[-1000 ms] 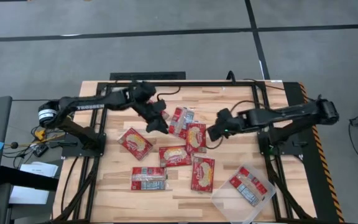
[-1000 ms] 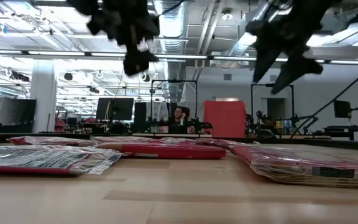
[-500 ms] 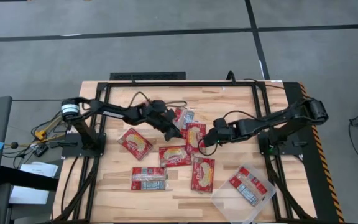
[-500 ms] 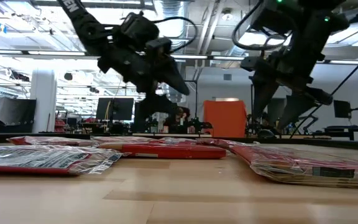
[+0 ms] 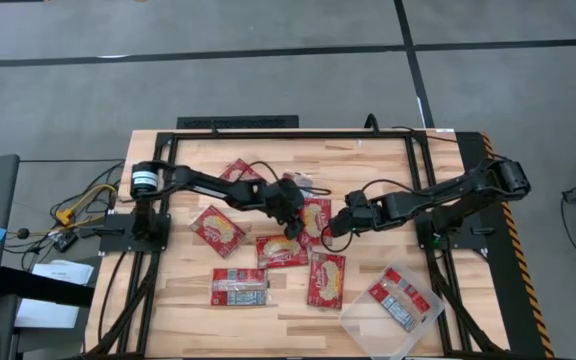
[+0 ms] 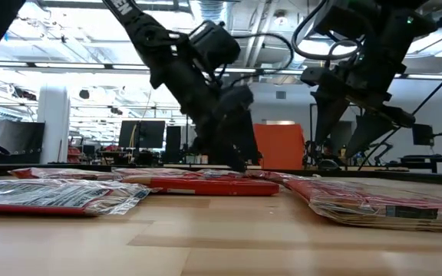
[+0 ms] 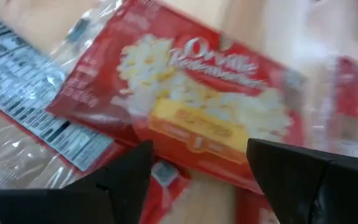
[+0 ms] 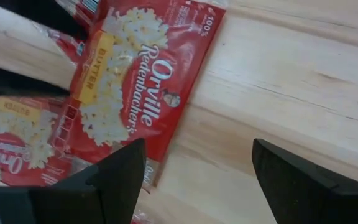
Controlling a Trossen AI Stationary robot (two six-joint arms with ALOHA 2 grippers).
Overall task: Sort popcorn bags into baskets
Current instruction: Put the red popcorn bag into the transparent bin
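Observation:
Several red popcorn bags lie flat on the wooden table: [image 5: 218, 230], [image 5: 281, 250], [image 5: 315, 220], [image 5: 326, 278], [image 5: 240, 287], plus two near the far side [image 5: 240, 172], [image 5: 295, 186]. One more lies in the clear tray [image 5: 360, 322] at the near right. My left gripper [image 5: 290, 218] is open, low over the middle bags; a bag [image 7: 204, 106] shows between its fingers. My right gripper [image 5: 334, 228] is open just right of the middle bag [image 8: 135, 106]. In the low view both grippers [image 6: 236, 157], [image 6: 344, 146] stand close over the bags.
The black frame rails [image 5: 268, 133] run around the table's far and side edges. Bare wood lies at the near left [image 5: 178, 320] and far right [image 5: 368, 160]. The two grippers stand close together over the middle cluster. Cables [image 5: 78, 205] trail by the left arm's base.
My left gripper has moved slightly toward the table's right and near side and come down over the middle bags. My right gripper has moved left and down to the bag beside it, then held. The bags lie as before.

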